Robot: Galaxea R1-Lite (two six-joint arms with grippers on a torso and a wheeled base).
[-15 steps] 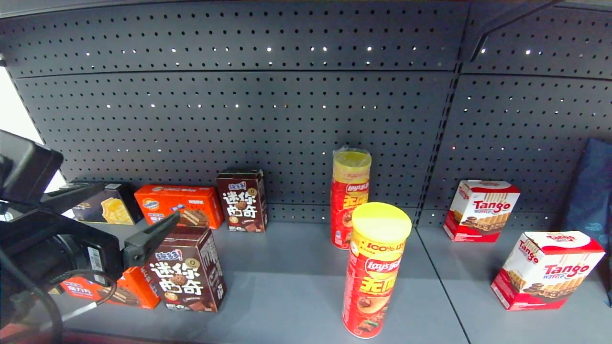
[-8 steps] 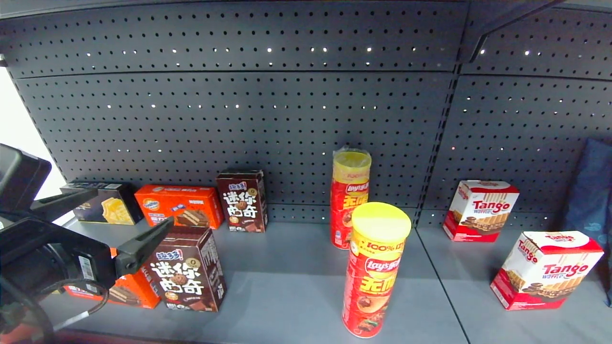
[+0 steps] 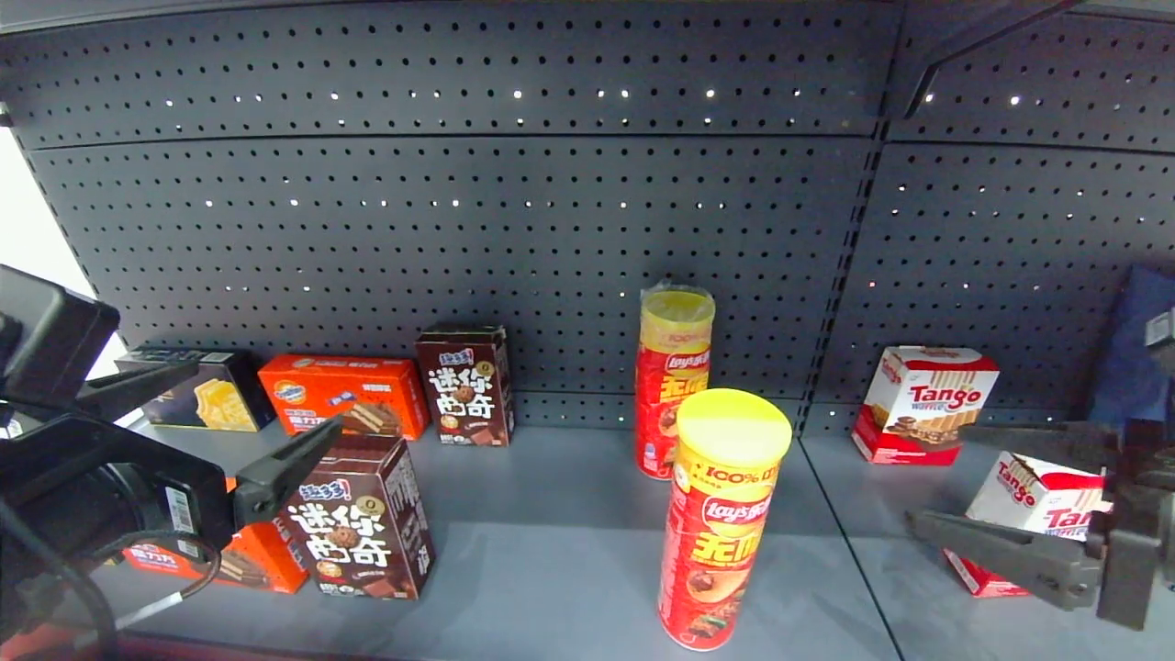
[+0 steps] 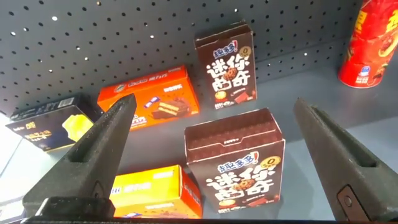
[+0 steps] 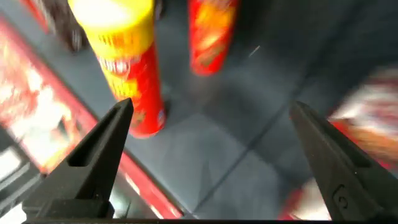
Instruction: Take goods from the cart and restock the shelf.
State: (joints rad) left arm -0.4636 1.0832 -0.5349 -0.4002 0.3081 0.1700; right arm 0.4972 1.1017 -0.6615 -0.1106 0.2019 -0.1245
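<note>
Fingers [image 4: 93,162] of the left gripper [image 4: 212,102] stand wide apart and hold nothing. They hang by the left end of the shelf [image 3: 551,551], with the front brown box [image 3: 363,523] showing between them in the left wrist view. The right gripper [image 3: 936,476] is spread wide too and empty, low at the right end of the shelf.

Goods stand upright or lie flat in two loose rows before the pegboard [image 3: 459,229]. From the left there is a dark box [image 3: 207,395] with a yellow picture, a rear orange box [image 3: 344,395], a front orange box [image 3: 248,560] and a rear brown box [image 3: 465,386]. Mid-shelf are two red cans with yellow lids, the front can [image 3: 721,523] and the rear can [image 3: 673,376]. On the right are the rear wafer box [image 3: 923,404] and the front wafer box [image 3: 1037,487], both white and red.

Half a second ago the right gripper was out of the head view; now it has come in and covers part of the front wafer box. The left gripper is about where it was, and no goods have moved.

Brown boxes carry large white characters and a biscuit picture, the cans yellow characters, the wafer boxes red lettering
</note>
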